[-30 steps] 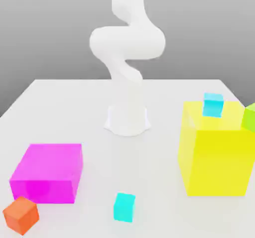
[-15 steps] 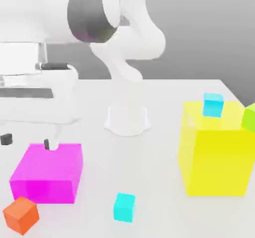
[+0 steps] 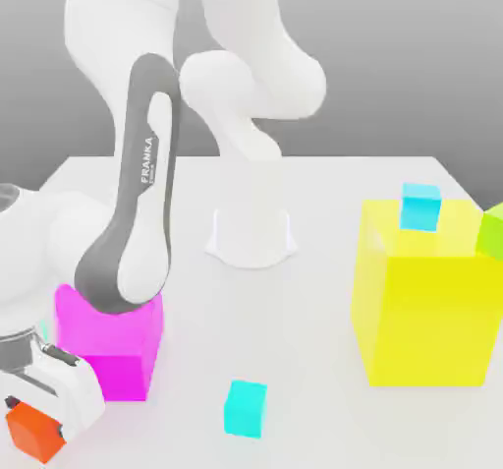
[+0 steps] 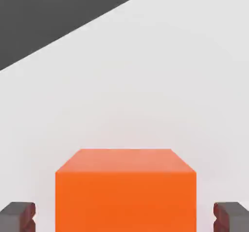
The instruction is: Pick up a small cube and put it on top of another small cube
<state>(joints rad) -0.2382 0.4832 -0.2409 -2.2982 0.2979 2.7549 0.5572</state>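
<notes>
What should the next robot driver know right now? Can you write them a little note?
Gripper: open, one finger on each side of the small orange-red cube, not touching it.
Small turquoise cube: on the table, between the big magenta block and the tall yellow block.
Done: gripper lined up.
Left: grip the orange-red cube, lift it, probably set it on the turquoise one.

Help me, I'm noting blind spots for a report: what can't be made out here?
- Exterior view: the magenta block's back left part, behind the arm.
- Exterior view: the orange cube's top, under the hand.
- Exterior view: the green cube's far side, past the right edge.
</notes>
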